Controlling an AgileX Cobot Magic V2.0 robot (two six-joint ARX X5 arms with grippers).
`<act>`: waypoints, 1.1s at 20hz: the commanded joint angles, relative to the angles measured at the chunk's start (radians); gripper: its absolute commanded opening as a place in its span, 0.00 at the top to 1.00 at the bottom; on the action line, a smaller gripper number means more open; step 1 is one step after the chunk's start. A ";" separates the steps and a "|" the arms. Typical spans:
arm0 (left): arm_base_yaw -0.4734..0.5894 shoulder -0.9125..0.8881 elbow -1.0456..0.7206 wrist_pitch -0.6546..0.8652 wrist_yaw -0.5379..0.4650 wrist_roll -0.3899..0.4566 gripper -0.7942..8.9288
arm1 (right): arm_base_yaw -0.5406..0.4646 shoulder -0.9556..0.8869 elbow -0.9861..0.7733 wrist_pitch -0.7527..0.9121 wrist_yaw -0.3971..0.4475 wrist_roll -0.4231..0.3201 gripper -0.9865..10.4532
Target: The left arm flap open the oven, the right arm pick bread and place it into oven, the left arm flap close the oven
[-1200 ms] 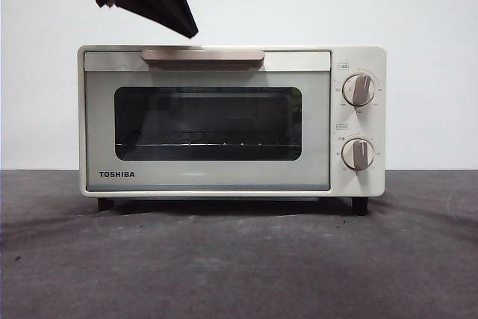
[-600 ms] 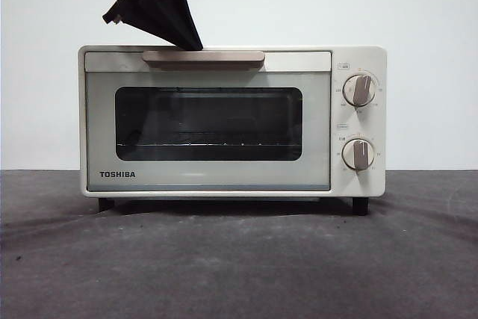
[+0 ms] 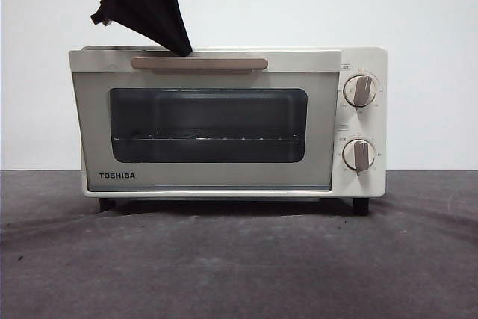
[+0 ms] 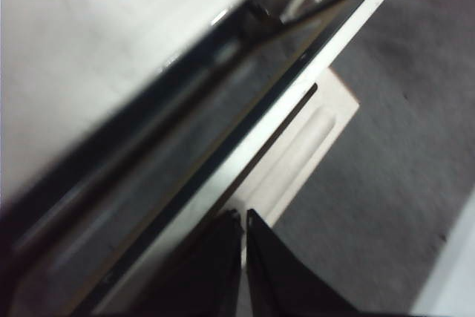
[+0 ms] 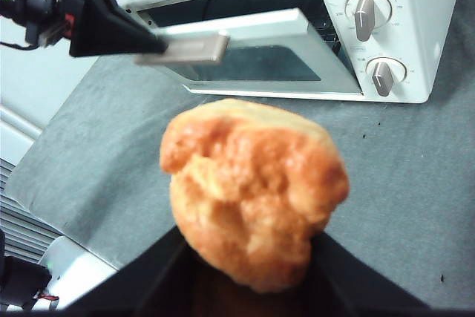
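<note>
Oven (image 3: 224,121) on dark grey cloth (image 3: 239,259), white wall (image 3: 299,5) behind.

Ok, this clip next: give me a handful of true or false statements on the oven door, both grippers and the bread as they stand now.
1. The cream-white TOSHIBA toaster oven has its door ajar at the top. True.
2. The matte black left gripper is at the beige bar handle. True.
3. The golden-orange bread chunk lies on the wire rack. False: the right gripper holds it, outside the oven.
4. The left gripper's jaws gape wide. False: they are together.
</note>
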 commanded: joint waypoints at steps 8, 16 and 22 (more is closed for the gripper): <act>-0.078 0.002 -0.101 -0.007 -0.074 0.015 0.90 | 0.005 0.002 0.018 0.017 -0.002 0.010 0.77; -0.134 -0.142 -0.338 0.155 -0.108 -0.065 0.90 | 0.005 0.002 0.018 0.032 -0.002 0.010 0.77; -0.166 -0.246 -0.523 0.297 -0.144 -0.167 0.90 | 0.005 0.002 0.018 0.067 -0.002 0.010 0.77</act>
